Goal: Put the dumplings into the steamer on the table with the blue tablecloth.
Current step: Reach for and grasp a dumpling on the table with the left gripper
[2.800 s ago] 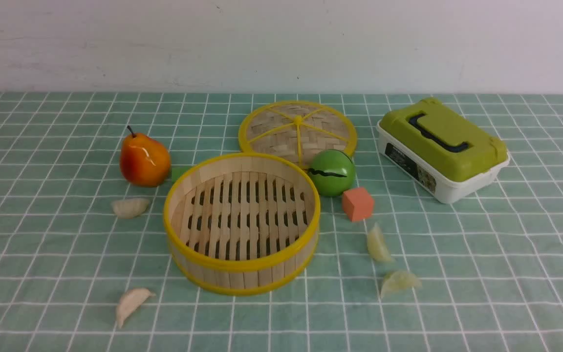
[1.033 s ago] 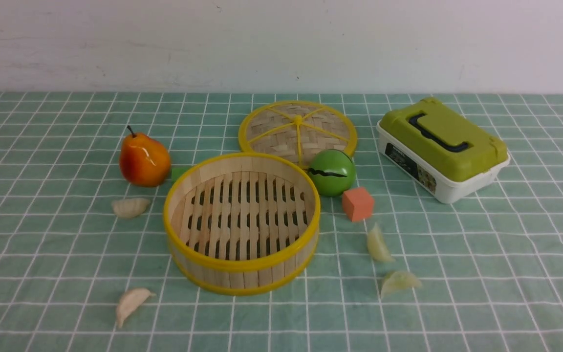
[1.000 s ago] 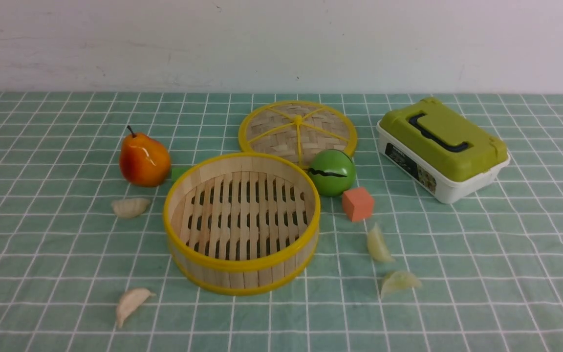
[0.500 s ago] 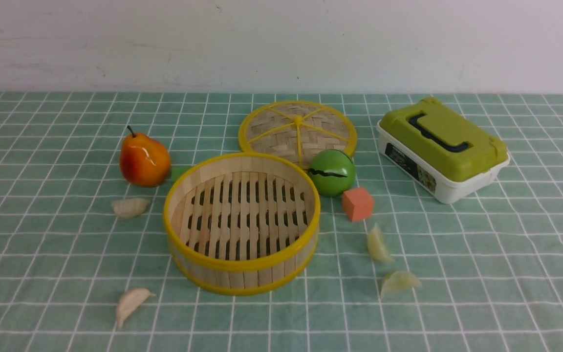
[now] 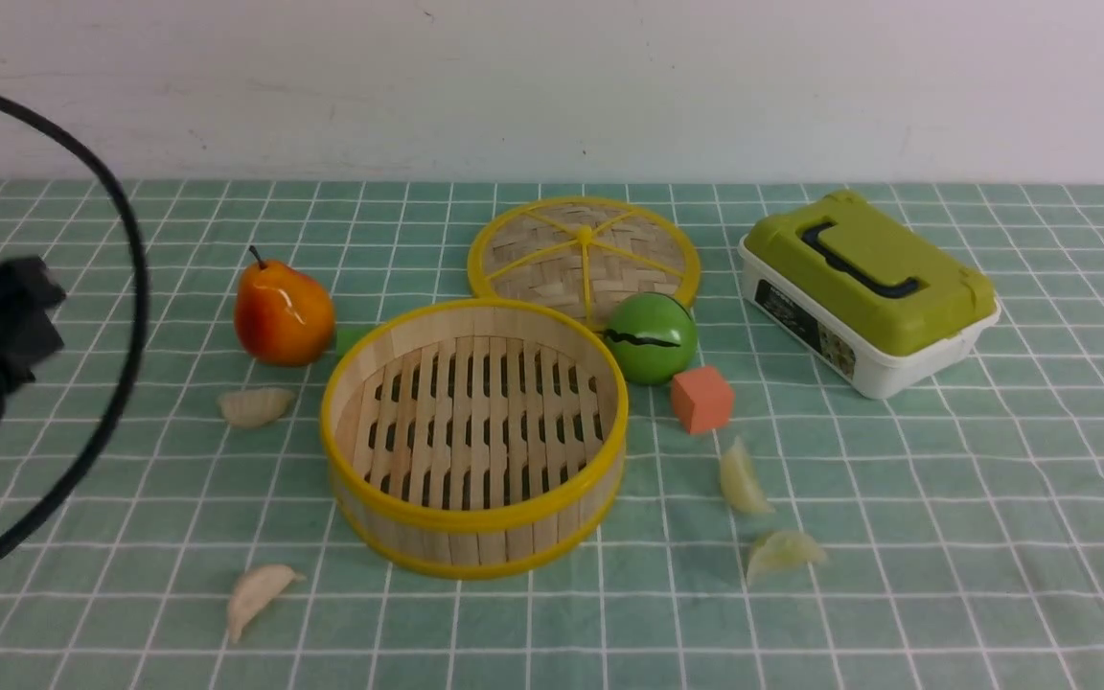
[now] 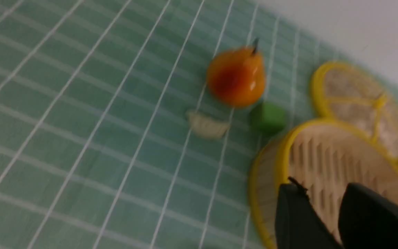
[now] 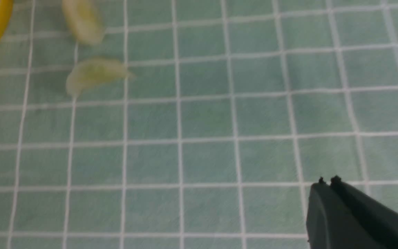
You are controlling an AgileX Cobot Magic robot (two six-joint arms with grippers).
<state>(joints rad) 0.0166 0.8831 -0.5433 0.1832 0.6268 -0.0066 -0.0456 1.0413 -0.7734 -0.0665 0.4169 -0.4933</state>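
Count of four, none home. The pear-side dumpling (image 5: 255, 406) lay near the steamer's (image 5: 473, 522) left wall, and the front-left dumpling (image 5: 260, 594) lay off its near left. On the right, the pale dumpling (image 5: 742, 479) lay with the greenish dumpling (image 5: 782, 553) just in front of it. All rested on the blue tablecloth (image 5: 897, 498) (more teal than blue to the eye).

The steamer stood mid-table with its slatted floor bare. Its woven lid (image 5: 584, 251) lay flat behind it. A pear (image 5: 284, 311), green ball (image 5: 651, 337), orange cube (image 5: 701, 399) and green-lidded box (image 5: 868, 287) stood round about.

The left gripper (image 6: 323, 189) faced the steamer's left side with its jaws parted and nothing between them. The right gripper (image 7: 327, 180) was over bare cloth, well apart from the right-hand pair, jaws pressed together on nothing.

Judged: no step done, with four picks and four drops left. The right jaws would need opening first.
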